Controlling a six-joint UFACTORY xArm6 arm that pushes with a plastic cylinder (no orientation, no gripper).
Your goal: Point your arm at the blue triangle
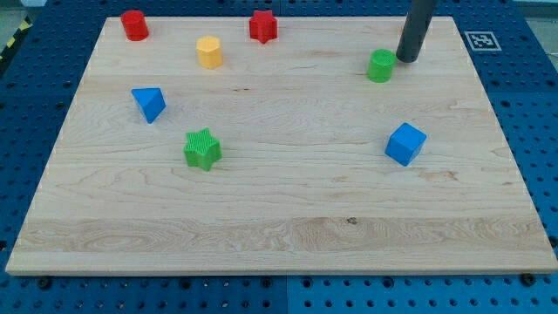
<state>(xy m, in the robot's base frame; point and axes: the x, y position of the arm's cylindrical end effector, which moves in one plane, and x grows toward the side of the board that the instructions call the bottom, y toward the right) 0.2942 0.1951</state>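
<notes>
The blue triangle (149,103) lies on the wooden board (279,201) at the view's left. My tip (406,58) stands at the view's upper right, far from the triangle. It is just to the right of the green cylinder (380,66), with a small gap between them. The dark rod rises out of the view's top edge.
A red cylinder (134,25) is at the top left, a yellow hexagonal block (209,52) below and right of it. A red star (262,26) is at top centre. A green star (202,149) lies left of centre. A blue cube (405,144) sits at the right.
</notes>
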